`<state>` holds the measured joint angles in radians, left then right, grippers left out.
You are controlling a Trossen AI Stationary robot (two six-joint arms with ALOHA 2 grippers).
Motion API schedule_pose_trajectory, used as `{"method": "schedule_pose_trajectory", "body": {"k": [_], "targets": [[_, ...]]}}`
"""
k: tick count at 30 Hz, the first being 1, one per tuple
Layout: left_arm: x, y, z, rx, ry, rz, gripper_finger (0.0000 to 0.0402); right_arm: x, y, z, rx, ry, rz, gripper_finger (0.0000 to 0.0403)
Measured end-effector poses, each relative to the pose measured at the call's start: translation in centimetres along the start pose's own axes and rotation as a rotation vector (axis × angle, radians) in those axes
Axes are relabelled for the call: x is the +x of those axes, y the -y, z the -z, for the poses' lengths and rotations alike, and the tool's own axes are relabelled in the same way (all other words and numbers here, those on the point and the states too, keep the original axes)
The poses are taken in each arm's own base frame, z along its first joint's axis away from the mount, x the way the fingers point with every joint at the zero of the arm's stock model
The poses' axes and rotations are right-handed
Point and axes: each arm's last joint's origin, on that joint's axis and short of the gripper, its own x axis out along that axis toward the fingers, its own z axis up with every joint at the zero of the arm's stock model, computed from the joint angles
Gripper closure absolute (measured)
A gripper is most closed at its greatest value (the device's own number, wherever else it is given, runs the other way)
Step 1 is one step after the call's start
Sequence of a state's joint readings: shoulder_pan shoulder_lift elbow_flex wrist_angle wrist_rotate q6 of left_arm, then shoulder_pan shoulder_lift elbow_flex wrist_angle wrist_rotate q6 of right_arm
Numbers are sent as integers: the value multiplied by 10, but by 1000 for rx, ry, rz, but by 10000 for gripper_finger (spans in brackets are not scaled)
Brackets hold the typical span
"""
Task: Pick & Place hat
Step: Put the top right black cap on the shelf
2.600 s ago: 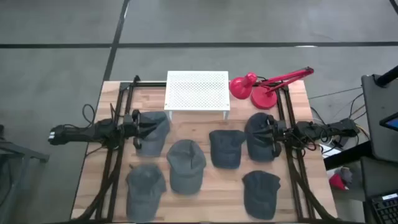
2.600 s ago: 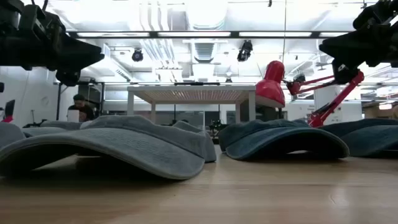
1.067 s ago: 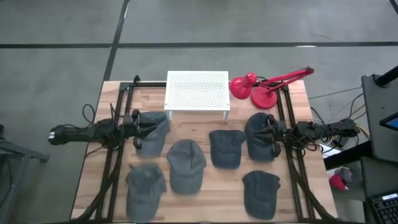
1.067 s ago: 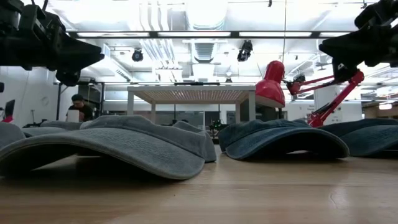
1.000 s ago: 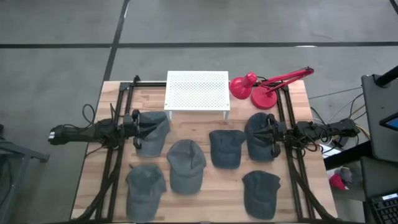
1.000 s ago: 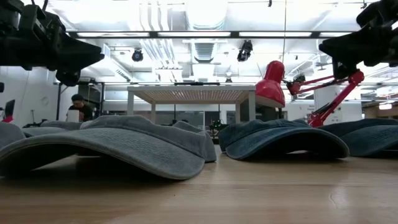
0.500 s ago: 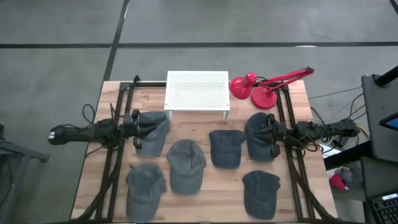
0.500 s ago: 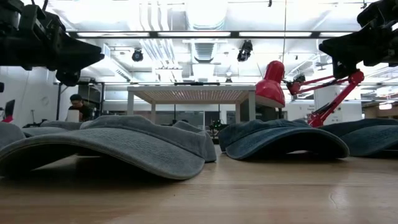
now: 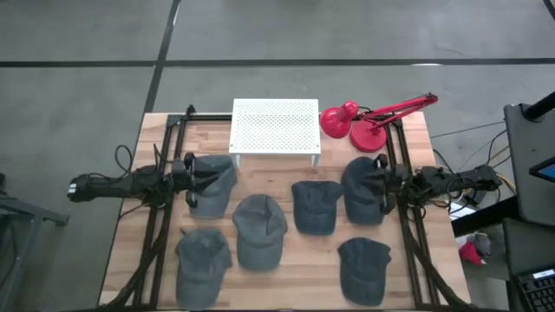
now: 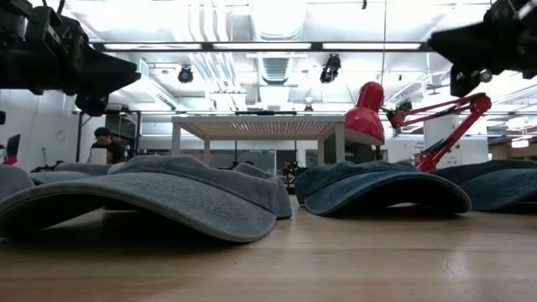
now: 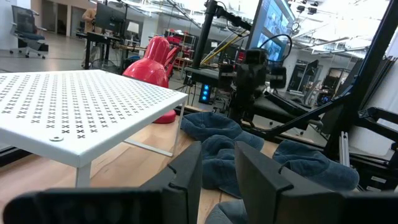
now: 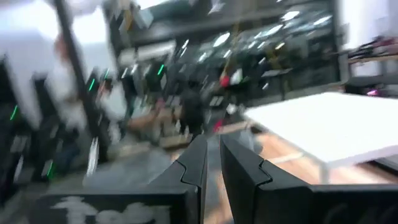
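Several grey-blue caps lie crown up on the wooden table (image 9: 286,260). My left gripper (image 9: 192,179) is part open and hovers above the brim side of the far-left cap (image 9: 215,180), clear of it in the low view (image 10: 126,77). My right gripper (image 9: 378,186) is shut and hangs above the far-right cap (image 9: 361,192), high at the low view's top right (image 10: 438,42). Other caps sit at centre (image 9: 259,230), centre right (image 9: 315,206), near left (image 9: 203,260) and near right (image 9: 362,269). Each wrist view shows its own fingers (image 11: 217,168), (image 12: 213,155) holding nothing.
A white perforated rack (image 9: 275,126) stands on legs at the table's far middle. A red desk lamp (image 9: 357,123) sits at the far right. Black frame rails (image 9: 158,217) run along both table sides. Bare wood shows along the near edge between the caps.
My right gripper has risen a little above the far-right cap, staying shut. The caps lie where they were.
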<state>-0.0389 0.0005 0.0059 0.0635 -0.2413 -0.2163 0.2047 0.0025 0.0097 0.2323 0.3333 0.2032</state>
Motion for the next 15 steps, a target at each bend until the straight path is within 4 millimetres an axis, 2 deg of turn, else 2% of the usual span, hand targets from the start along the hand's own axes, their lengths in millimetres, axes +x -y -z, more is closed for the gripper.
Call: {"method": "schedule_pose_trajectory", "body": {"k": [4,9,12,15], "targets": [[0,0,0,0,0,0,303,0,3,-6,30,78,113,360],[0,0,0,3,2,-10,303,0,3,-7,64,69,125,360],[0,0,0,2,3,-12,303,0,1,-14,89,-9,145,360],[0,0,0,1,3,-13,303,-1,-1,-27,97,-182,201,360]]}}
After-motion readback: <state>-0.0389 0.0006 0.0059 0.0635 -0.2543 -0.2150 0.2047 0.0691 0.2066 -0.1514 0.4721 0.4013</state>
